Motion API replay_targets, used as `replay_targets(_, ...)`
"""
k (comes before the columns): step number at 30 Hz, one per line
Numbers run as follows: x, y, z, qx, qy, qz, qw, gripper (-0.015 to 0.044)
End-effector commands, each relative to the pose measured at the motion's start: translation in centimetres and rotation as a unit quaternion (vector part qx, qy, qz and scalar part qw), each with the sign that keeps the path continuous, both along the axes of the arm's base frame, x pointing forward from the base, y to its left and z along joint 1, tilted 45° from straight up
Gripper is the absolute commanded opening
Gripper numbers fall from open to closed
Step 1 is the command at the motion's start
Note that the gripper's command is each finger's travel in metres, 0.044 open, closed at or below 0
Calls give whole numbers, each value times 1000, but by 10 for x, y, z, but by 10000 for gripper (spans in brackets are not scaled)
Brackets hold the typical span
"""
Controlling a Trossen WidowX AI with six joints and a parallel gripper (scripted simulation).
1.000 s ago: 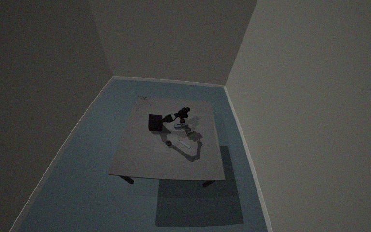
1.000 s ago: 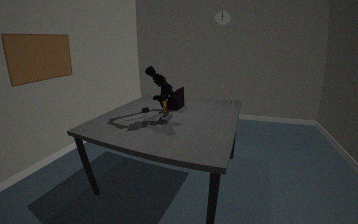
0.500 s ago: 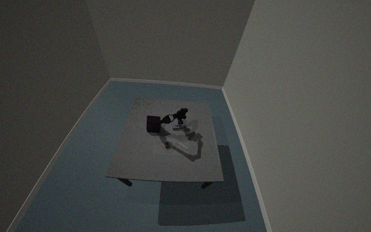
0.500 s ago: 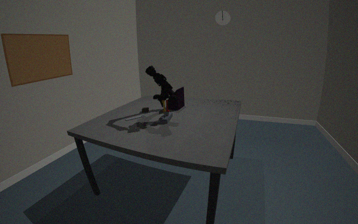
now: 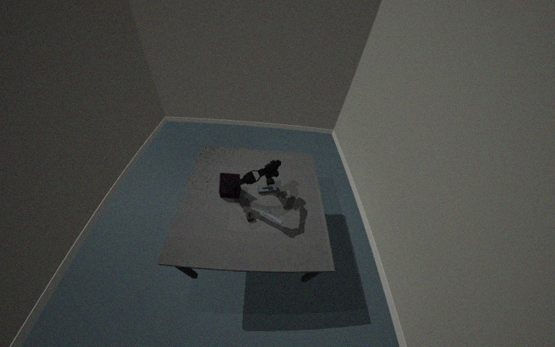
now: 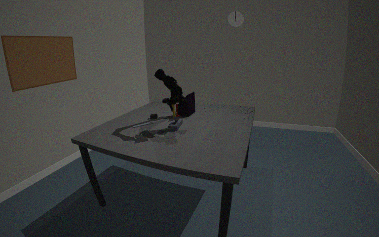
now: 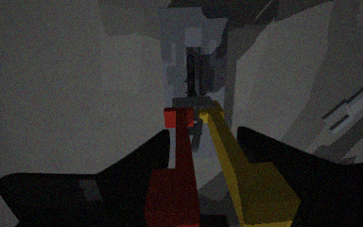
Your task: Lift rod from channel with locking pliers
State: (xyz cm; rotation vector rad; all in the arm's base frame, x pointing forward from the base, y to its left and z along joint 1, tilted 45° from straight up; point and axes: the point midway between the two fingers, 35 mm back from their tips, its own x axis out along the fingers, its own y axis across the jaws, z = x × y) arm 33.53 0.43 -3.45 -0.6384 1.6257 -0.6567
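Pliers (image 6: 173,110) (image 7: 185,147) are grasped by their handles in the jaws (image 6: 174,104) (image 7: 203,177), above the channel block (image 5: 267,189) (image 6: 175,125) (image 7: 181,28) on the bench (image 5: 245,249) (image 6: 195,150). Lifting seems in hand; next move is to keep lifting, clear of the channel.

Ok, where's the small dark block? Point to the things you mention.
Exterior view: left of the arm (image 5: 270,168) (image 6: 175,90), the block (image 5: 251,217) (image 6: 153,115) sits just beyond the pale strip's (image 5: 269,215) (image 6: 142,124) (image 7: 347,118) right end.

Dim light; plain grey walls with pale skirting; blue floor (image 5: 122,253) (image 6: 290,156); grey table (image 5: 212,245) (image 6: 212,145), dark-legged; orange-brown board (image 6: 39,62) and round pale clock (image 6: 233,22) on separate walls.
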Motion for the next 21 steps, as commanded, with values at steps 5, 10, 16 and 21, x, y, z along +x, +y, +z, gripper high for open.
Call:
replay_targets(5, 3, 12, 4, 3, -5, 1, 1000, 101)
replay_targets(10, 3, 16, 7, 2, -5, 2, 1000, 101)
replay_targets(16, 4, 19, 9, 1, -5, 3, 1000, 101)
replay_targets(21, 7, 22, 12, 2, -14, 12, 1000, 101)
